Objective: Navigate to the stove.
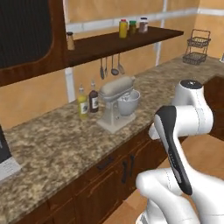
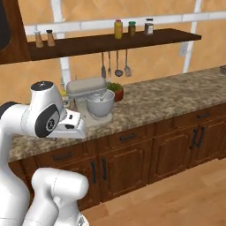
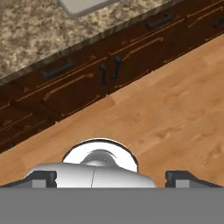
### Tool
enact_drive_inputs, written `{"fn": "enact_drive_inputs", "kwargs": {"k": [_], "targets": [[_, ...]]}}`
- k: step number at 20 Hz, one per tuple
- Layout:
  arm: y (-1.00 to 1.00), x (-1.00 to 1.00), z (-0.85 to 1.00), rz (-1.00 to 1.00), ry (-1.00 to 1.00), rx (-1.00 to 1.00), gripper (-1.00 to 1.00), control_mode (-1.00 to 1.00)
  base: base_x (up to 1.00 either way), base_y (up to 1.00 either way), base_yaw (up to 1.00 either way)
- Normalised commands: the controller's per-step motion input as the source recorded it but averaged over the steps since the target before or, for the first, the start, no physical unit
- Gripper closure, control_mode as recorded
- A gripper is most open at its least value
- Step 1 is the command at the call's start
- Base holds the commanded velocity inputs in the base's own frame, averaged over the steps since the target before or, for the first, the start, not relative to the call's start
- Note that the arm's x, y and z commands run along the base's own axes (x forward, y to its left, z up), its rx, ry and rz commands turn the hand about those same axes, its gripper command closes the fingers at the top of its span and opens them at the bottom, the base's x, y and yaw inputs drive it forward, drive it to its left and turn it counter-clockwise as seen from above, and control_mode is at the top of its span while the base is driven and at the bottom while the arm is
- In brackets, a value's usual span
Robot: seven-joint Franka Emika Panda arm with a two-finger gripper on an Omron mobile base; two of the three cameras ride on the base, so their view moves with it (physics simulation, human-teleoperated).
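- In the left base view you look along a counter (image 1: 52,144). A mixer (image 1: 117,103) stands on it with two bottles (image 1: 87,99) just beside it. Above is a shelf (image 1: 122,41) carrying jars, and utensils (image 1: 111,65) hang under it.
- This view also gives you a wire basket (image 1: 196,47) at the far end of the counter and a dark wall cabinet at top left. Under the cabinet, a grey and black edge (image 1: 5,157) cuts into the frame. That may be the stove's corner, but too little shows to be sure.
- The arm (image 1: 183,127) is folded at lower right, over the floor in front of the cabinets.
- In the right base view you see the mixer (image 2: 90,101) from its side. Behind it is a potted plant (image 2: 117,92), and two shakers (image 2: 44,39) stand at the shelf's left end. The cabinets (image 2: 128,159) and the floor (image 2: 176,198) show more fully here.
- In the hand view you look down on the floor (image 3: 175,100), the cabinet handles (image 3: 109,72) and the counter's edge (image 3: 35,30).
- The gripper (image 3: 111,179) holds nothing, and its tips stand wide apart at the bottom.
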Motion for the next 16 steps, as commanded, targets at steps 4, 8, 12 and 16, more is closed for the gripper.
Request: {"fn": "enact_drive_inputs", "kwargs": {"k": [4, 8, 12, 16], "targets": [[0.00, 0.00, 0.00, 0.00, 0.00, 0.00, -1.00, 1.00, 0.02, -0.97, -0.50], [0.00, 0.00, 0.00, 0.00, 0.00, 0.00, -1.00, 1.00, 0.08, -0.80, -0.60], [0.00, 0.00, 0.00, 0.00, 0.00, 0.00, -1.00, 1.00, 0.09, -0.76, -0.62], [0.00, 0.00, 0.00, 0.00, 0.00, 0.00, -1.00, 1.00, 0.27, -0.77, -0.55]]}}
